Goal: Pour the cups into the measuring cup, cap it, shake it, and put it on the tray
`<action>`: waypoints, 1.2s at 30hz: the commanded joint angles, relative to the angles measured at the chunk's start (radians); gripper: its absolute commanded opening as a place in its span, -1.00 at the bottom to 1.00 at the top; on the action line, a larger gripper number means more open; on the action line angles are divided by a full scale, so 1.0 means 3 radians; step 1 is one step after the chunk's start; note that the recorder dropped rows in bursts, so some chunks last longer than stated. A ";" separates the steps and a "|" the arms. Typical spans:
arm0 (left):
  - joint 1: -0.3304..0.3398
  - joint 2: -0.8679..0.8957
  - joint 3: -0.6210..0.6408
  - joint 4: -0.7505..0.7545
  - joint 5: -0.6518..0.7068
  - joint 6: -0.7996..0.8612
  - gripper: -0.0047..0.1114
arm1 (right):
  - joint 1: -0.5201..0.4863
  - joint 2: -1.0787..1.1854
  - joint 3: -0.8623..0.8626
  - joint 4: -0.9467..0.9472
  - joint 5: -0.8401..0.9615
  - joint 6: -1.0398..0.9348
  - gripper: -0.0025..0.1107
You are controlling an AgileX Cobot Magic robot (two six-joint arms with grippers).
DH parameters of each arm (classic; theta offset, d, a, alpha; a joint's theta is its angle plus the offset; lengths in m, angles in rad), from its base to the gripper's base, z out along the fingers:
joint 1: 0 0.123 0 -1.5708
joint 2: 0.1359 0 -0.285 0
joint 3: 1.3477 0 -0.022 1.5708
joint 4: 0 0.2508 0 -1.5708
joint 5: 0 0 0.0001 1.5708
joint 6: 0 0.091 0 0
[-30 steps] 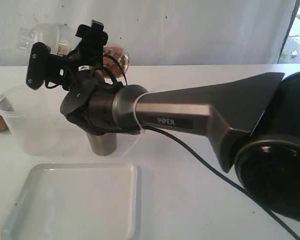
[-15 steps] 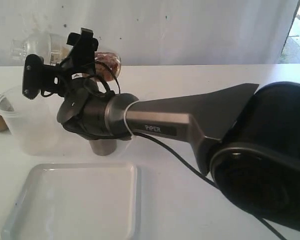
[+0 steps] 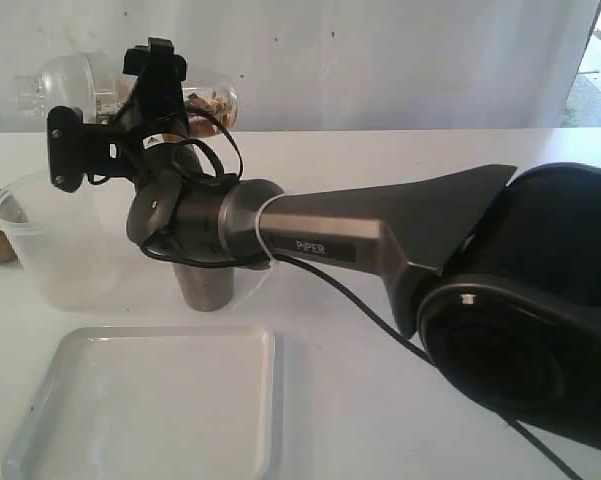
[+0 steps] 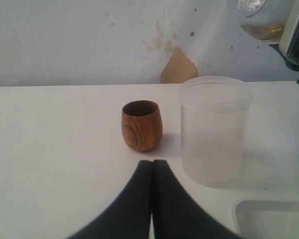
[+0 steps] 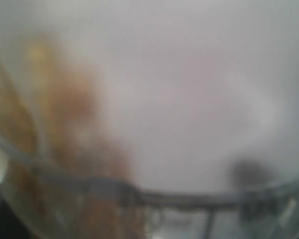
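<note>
Right gripper (image 3: 152, 90) is clamping the measuring cup (image 3: 85, 78) sideways up in the air, with brown bits showing at one end. Its wrist view is just giving blur through clear plastic. The arm is hiding most of the tumbler (image 3: 208, 292), and the exterior view is cutting off the wooden cup (image 4: 142, 124) at its edge. Left gripper (image 4: 152, 172) is sitting with fingers pressed together, near the wooden cup and the frosted cup (image 4: 214, 129). Tray (image 3: 150, 400) is lying in front, partly cropped.

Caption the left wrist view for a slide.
Left pincer, shut and empty, faces the upright brown wooden cup, with the frosted plastic cup standing beside it.
</note>
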 commanded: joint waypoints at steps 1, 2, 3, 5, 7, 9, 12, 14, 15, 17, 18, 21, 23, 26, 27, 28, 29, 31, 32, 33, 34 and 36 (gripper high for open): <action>-0.0010 -0.0013 0.0018 0.0012 -0.0018 -0.0005 -0.92 | -0.0099 -0.0055 -0.0036 -0.0274 -0.0171 -0.0089 -0.96; -0.0010 -0.0013 0.0018 0.0012 -0.0018 -0.0005 -0.92 | -0.0099 -0.0055 -0.0036 -0.0432 -0.0171 -0.0089 -0.96; -0.0010 -0.0013 0.0018 0.0012 -0.0018 -0.0005 -0.92 | -0.0099 -0.0055 -0.0036 -0.0550 -0.0161 -0.0089 -0.96; -0.0010 -0.0013 0.0018 0.0012 -0.0018 -0.0005 -0.92 | -0.0099 -0.0055 -0.0036 -0.0817 -0.0066 -0.0089 -0.96; -0.0010 -0.0013 0.0018 0.0012 -0.0018 -0.0005 -0.92 | -0.0099 -0.0055 -0.0036 -0.0844 -0.0019 -0.0089 -0.96; -0.0010 -0.0013 0.0018 0.0012 -0.0018 -0.0005 -0.92 | -0.0108 -0.0055 -0.0036 -0.0844 0.0061 -0.0089 -0.96; -0.0010 -0.0013 0.0018 0.0012 -0.0018 -0.0005 -0.92 | -0.0142 -0.0055 -0.0036 -0.0844 0.0147 -0.0089 -0.96; -0.0010 -0.0013 0.0018 0.0012 -0.0018 -0.0005 -0.92 | -0.0180 -0.0055 -0.0036 -0.0844 0.0159 -0.0089 -0.96; -0.0010 -0.0013 0.0018 0.0012 -0.0018 -0.0005 -0.92 | -0.0197 -0.0055 -0.0036 -0.0844 0.0159 -0.0089 -0.96; -0.0010 -0.0013 0.0018 0.0012 -0.0018 -0.0005 -0.92 | -0.0218 -0.0055 -0.0036 -0.0844 0.0159 -0.0089 -0.96; -0.0010 -0.0013 0.0018 0.0012 -0.0018 -0.0005 -0.92 | -0.0227 -0.0055 -0.0036 -0.0887 0.0159 -0.0089 -0.96; -0.0010 -0.0013 0.0018 0.0012 -0.0018 -0.0005 -0.92 | -0.0233 -0.0055 -0.0036 -0.0998 0.0220 -0.0089 -0.96; -0.0010 -0.0013 0.0018 0.0012 -0.0018 -0.0005 -0.92 | -0.0233 -0.0048 -0.0036 -0.1040 0.0220 -0.0089 -0.96; -0.0010 -0.0013 0.0018 0.0012 -0.0018 -0.0005 -0.92 | -0.0233 -0.0009 -0.0036 -0.1113 0.0206 -0.0089 -0.96; -0.0010 -0.0013 0.0018 0.0012 -0.0018 -0.0005 -0.92 | -0.0233 0.0009 -0.0036 -0.1127 0.0206 -0.0089 -0.96; -0.0010 -0.0013 0.0018 0.0012 -0.0018 -0.0005 -0.92 | -0.0233 0.0026 -0.0036 -0.1142 0.0212 -0.0089 -0.96; -0.0010 -0.0013 0.0018 0.0012 -0.0018 -0.0005 -0.92 | -0.0233 0.0058 -0.0036 -0.1192 0.0205 -0.0089 -0.96; -0.0010 -0.0013 0.0018 0.0012 -0.0018 -0.0005 -0.92 | -0.0233 0.0096 -0.0036 -0.1257 0.0205 -0.0089 -0.96; -0.0010 -0.0013 0.0018 0.0012 -0.0018 -0.0005 -0.92 | -0.0233 0.0112 -0.0036 -0.1279 0.0205 -0.0089 -0.96; -0.0010 -0.0013 0.0018 0.0012 -0.0018 -0.0005 -0.92 | -0.0233 0.0118 -0.0036 -0.1302 0.0205 -0.0089 -0.96; -0.0010 -0.0013 0.0018 0.0012 -0.0018 -0.0005 -0.92 | -0.0233 0.0125 -0.0036 -0.1331 0.0205 -0.0089 -0.96; -0.0010 -0.0013 0.0018 0.0012 -0.0018 -0.0005 -0.92 | -0.0233 0.0125 -0.0036 -0.1366 0.0205 -0.0089 -0.96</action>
